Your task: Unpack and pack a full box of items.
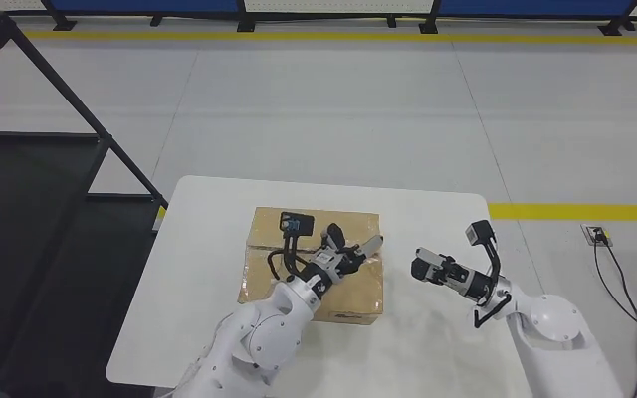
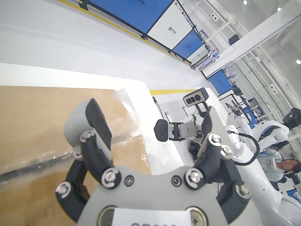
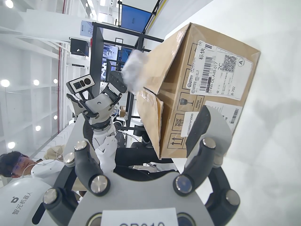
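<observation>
Jaws wide on both: left gripper (image 1: 353, 243) over the box (image 1: 265, 235), right gripper (image 1: 419, 267) beside it, empty

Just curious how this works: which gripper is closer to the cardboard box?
Left. The left gripper is open right above the box top. The right gripper, also open, is off to the box's side over the table, clear of it.
</observation>
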Action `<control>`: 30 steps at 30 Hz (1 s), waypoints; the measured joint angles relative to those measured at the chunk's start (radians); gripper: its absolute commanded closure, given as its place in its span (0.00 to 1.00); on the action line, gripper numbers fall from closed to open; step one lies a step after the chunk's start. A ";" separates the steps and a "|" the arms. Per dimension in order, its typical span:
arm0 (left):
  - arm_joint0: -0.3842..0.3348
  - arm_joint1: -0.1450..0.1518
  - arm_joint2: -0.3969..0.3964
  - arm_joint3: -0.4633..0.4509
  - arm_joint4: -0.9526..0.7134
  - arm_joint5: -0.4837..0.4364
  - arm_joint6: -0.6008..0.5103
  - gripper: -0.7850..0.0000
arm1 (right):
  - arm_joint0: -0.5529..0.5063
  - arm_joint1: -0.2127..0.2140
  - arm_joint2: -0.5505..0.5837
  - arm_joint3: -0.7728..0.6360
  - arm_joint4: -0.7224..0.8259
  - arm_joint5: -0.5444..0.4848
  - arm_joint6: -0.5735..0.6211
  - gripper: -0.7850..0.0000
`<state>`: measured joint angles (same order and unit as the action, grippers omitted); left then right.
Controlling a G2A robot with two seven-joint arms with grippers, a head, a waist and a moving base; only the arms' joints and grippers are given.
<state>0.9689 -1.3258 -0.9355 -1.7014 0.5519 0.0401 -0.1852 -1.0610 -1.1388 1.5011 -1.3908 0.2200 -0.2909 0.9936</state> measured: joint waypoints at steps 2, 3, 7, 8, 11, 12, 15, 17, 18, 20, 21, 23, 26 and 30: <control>-0.004 -0.005 0.013 0.004 0.005 -0.001 0.002 0.00 | 0.001 0.002 0.000 0.006 0.005 -0.003 0.002 0.00; -0.005 -0.007 0.018 0.006 0.008 -0.002 0.003 0.00 | 0.001 0.003 0.000 0.008 0.007 -0.005 0.002 0.00; -0.006 -0.015 0.036 0.010 0.020 -0.006 0.003 0.00 | 0.003 0.006 -0.002 0.017 0.014 -0.011 0.001 0.00; -0.006 -0.017 0.039 0.011 0.022 -0.008 0.001 0.00 | 0.003 0.006 -0.003 0.019 0.016 -0.012 0.001 0.00; -0.005 -0.021 0.043 0.011 0.026 -0.013 -0.004 0.00 | 0.007 0.008 -0.007 0.023 0.020 -0.014 -0.001 0.00; -0.003 -0.021 0.042 0.006 0.025 -0.016 -0.006 0.00 | 0.008 0.009 -0.008 0.023 0.021 -0.016 -0.001 0.00; 0.017 -0.019 0.021 -0.036 0.016 -0.030 -0.014 0.00 | 0.011 0.010 -0.010 0.024 0.030 -0.027 -0.011 0.00; 0.047 -0.013 -0.014 -0.089 -0.015 -0.049 -0.031 0.00 | 0.014 0.010 -0.011 0.022 0.040 -0.041 -0.022 0.00; 0.069 -0.008 -0.041 -0.123 -0.035 -0.060 -0.046 0.00 | 0.016 0.010 -0.013 0.018 0.043 -0.051 -0.028 0.00; 0.104 0.002 -0.095 -0.179 -0.058 -0.078 -0.058 0.00 | 0.019 0.010 -0.017 0.007 0.045 -0.072 -0.038 0.00; 0.125 0.007 -0.127 -0.208 -0.069 -0.088 -0.056 0.00 | 0.021 0.010 -0.019 0.000 0.043 -0.083 -0.044 0.00; 0.181 0.019 -0.221 -0.270 -0.109 -0.110 -0.042 0.00 | 0.025 0.009 -0.028 -0.022 0.039 -0.107 -0.053 0.00; 0.261 0.035 -0.394 -0.321 -0.197 -0.137 -0.022 0.00 | 0.037 0.009 -0.040 -0.063 0.036 -0.131 -0.064 0.00; 0.359 0.053 -0.645 -0.319 -0.357 -0.177 -0.021 0.00 | 0.062 0.008 -0.074 -0.134 0.018 -0.153 -0.044 0.00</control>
<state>1.3278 -1.2733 -1.5801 -2.0203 0.1949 -0.1372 -0.2060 -0.9986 -1.1308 1.4275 -1.5252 0.2376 -0.4442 0.9495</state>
